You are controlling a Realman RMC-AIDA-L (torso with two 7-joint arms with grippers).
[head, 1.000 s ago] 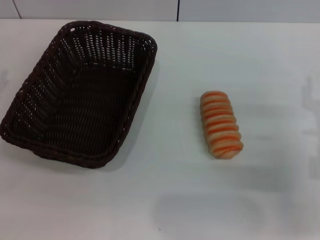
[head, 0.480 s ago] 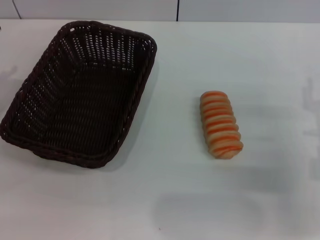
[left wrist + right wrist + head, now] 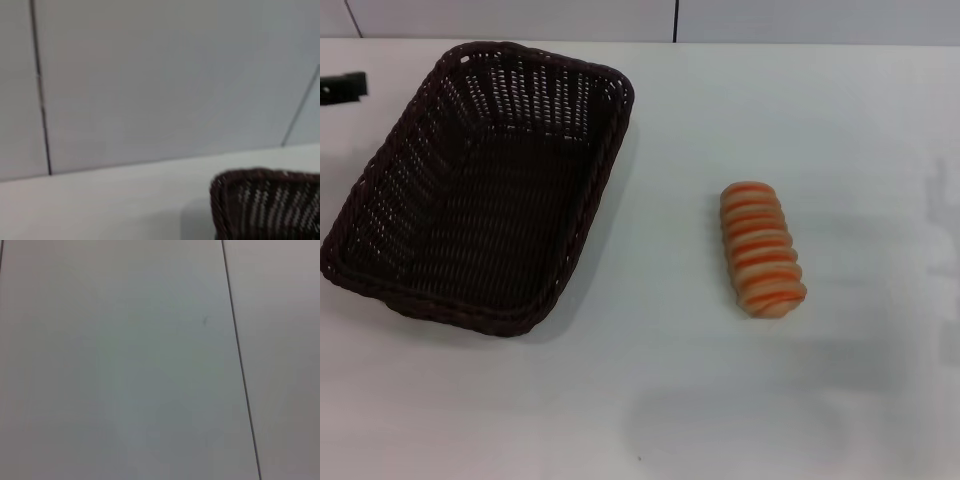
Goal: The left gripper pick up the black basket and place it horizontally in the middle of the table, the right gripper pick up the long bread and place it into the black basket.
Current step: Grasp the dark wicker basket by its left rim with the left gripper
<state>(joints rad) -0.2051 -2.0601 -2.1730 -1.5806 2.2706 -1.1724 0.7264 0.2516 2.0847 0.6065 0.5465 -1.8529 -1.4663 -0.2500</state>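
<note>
The black basket stands on the left of the white table, its long side running away from me and a little tilted. It is empty. One corner of it shows in the left wrist view. The long bread lies on the table to the right of the basket, well apart from it. A small dark tip of my left gripper shows at the left edge of the head view, just left of the basket's far end. My right gripper is out of view.
A pale wall with dark vertical seams runs behind the table's far edge. The right wrist view shows only wall panels with a seam.
The dark tip of my left gripper has come into the head view at the left edge. The basket and the bread have not moved.
</note>
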